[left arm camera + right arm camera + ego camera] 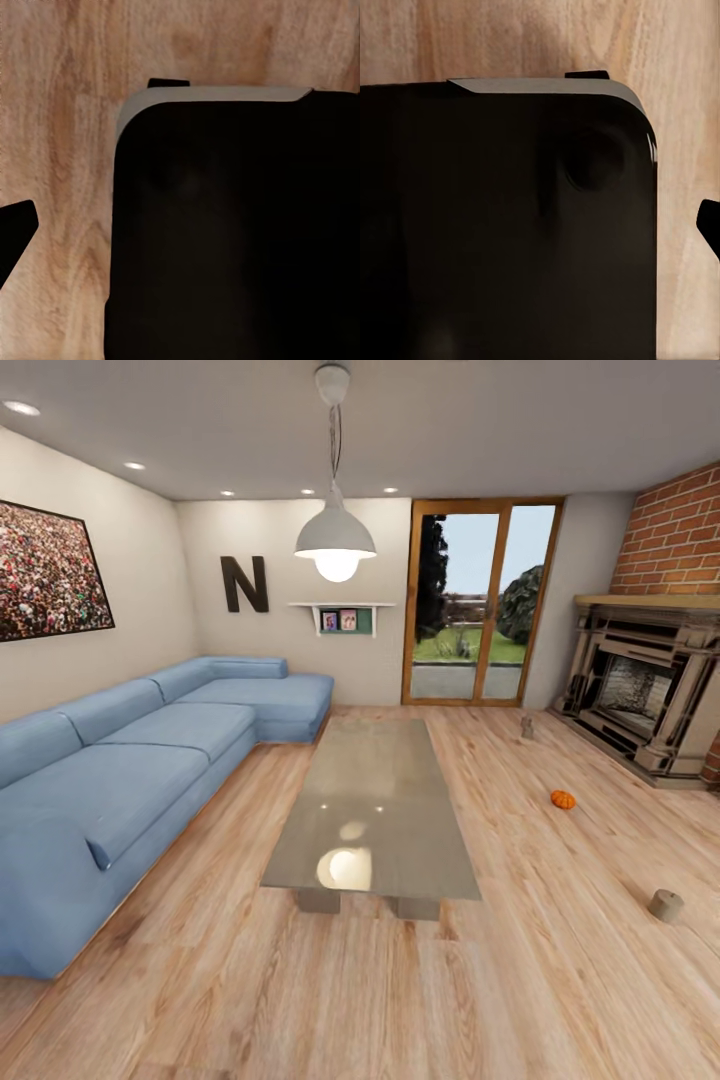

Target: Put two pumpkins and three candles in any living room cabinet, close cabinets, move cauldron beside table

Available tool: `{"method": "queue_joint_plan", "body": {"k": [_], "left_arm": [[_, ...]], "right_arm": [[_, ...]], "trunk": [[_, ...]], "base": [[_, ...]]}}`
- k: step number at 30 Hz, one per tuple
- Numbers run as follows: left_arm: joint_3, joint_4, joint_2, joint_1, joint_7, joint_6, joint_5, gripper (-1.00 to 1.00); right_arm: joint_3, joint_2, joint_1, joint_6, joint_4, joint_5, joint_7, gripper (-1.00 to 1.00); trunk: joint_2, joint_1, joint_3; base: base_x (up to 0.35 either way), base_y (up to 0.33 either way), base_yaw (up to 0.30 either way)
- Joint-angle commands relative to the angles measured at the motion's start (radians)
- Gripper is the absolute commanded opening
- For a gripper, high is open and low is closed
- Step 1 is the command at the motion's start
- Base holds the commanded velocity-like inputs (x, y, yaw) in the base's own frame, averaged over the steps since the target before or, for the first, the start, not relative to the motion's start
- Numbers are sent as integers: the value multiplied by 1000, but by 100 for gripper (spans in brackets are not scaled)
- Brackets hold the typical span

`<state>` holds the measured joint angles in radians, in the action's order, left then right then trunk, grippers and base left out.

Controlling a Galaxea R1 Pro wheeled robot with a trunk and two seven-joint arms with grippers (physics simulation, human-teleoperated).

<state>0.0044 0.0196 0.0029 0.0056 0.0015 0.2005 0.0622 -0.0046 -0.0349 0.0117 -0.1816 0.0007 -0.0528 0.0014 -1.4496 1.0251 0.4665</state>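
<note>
Gleaming grey table (pixel 375 800) on wood floor (pixel 560 980)

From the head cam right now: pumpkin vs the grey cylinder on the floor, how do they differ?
The pumpkin is orange and round; the grey cylinder is dull grey-beige with a flat top. The pumpkin lies farther off, nearer the fireplace; the cylinder sits closer to the camera. Both rest on the wood floor, right of the table.

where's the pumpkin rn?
Head view: the pumpkin sits on the wood floor, right of the coffee table and in front of the fireplace.
</note>
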Motion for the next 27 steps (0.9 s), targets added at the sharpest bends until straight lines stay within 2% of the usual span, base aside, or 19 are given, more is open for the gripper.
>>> {"method": "queue_joint_plan", "body": {"k": [1,16,27], "left_arm": [[-1,2,1,1,0,1,5,100],[-1,6,4,0,0,4,6,100],[-3,57,7,-1,2,3,4,100]], "right_arm": [[0,0,1,-4,1,-6,0,100],[0,1,1,-1,1,-5,-3,100],[4,1,1,-2,-1,-1,-1,100]], "trunk": [[0,0,1],[0,0,1],[0,0,1]], "base": [[-28,-17,0],[-4,-2,0],[0,0,0]]}}
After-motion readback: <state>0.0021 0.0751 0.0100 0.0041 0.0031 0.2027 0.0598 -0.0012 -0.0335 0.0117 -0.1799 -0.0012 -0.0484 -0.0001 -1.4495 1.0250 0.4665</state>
